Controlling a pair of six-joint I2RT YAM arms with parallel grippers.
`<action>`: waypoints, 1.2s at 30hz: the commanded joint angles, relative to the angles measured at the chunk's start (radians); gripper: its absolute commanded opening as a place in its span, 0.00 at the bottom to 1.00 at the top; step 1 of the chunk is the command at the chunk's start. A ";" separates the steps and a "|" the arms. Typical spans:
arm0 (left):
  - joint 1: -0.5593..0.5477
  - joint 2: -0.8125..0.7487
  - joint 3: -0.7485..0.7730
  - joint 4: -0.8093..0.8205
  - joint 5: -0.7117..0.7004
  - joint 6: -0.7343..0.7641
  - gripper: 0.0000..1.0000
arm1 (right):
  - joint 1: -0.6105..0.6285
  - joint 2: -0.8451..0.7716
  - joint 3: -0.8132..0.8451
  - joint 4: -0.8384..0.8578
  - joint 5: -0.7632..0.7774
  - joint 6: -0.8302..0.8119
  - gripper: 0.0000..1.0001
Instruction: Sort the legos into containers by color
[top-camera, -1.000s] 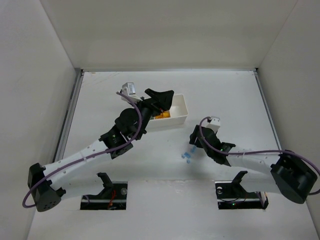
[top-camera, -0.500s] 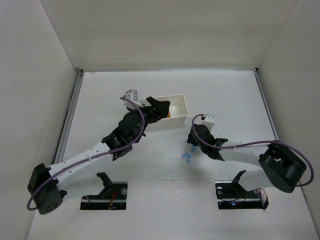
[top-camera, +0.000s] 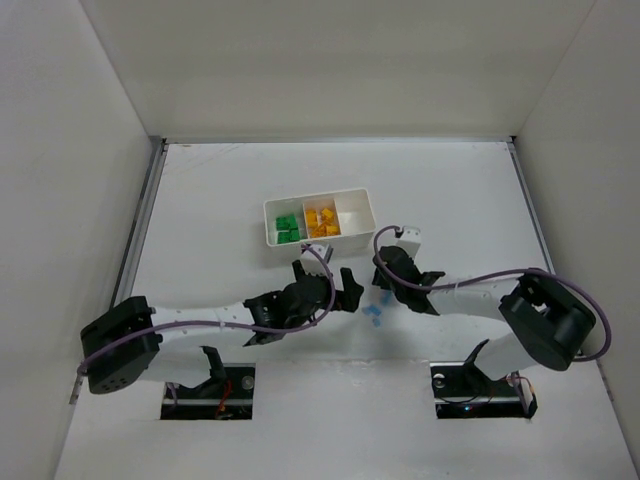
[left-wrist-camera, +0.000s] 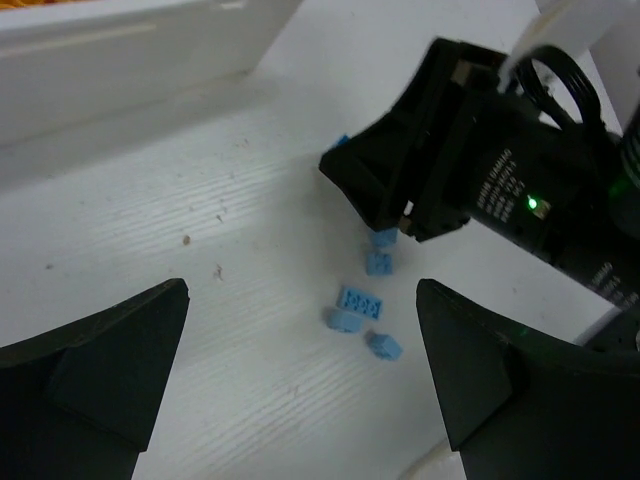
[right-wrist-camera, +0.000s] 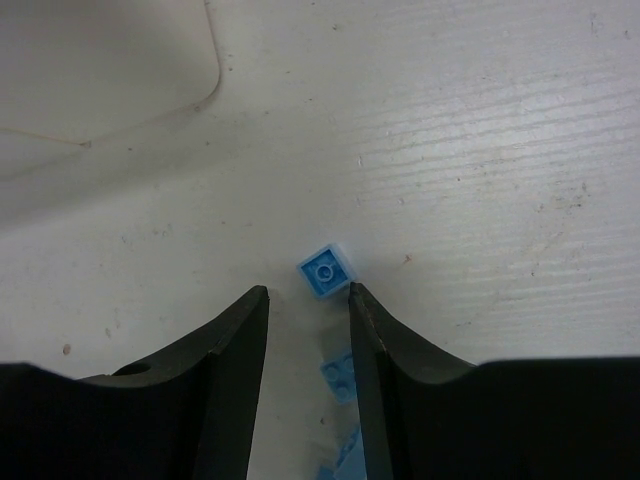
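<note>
Pale blue bricks (left-wrist-camera: 358, 303) are being targeted: right tool (right-wrist-camera: 306, 295) narrowly parted over them, none seen pinched; left tool (left-wrist-camera: 300, 300) spread wide. Centring, then squeezing, is called for.

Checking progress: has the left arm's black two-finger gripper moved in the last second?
Yes. The left gripper has pulled back off the white three-compartment plastic tray, toward the near side, now by the loose pale blue bricks.
</note>
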 joint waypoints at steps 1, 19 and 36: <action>-0.058 0.026 -0.019 0.121 -0.029 0.053 1.00 | -0.007 0.016 0.046 -0.004 0.037 0.001 0.44; -0.148 0.155 -0.027 0.173 -0.026 0.093 0.41 | 0.015 0.151 0.165 -0.124 0.185 0.033 0.20; -0.155 0.264 0.019 0.201 -0.021 0.108 0.48 | 0.036 -0.170 0.238 -0.030 0.062 -0.191 0.19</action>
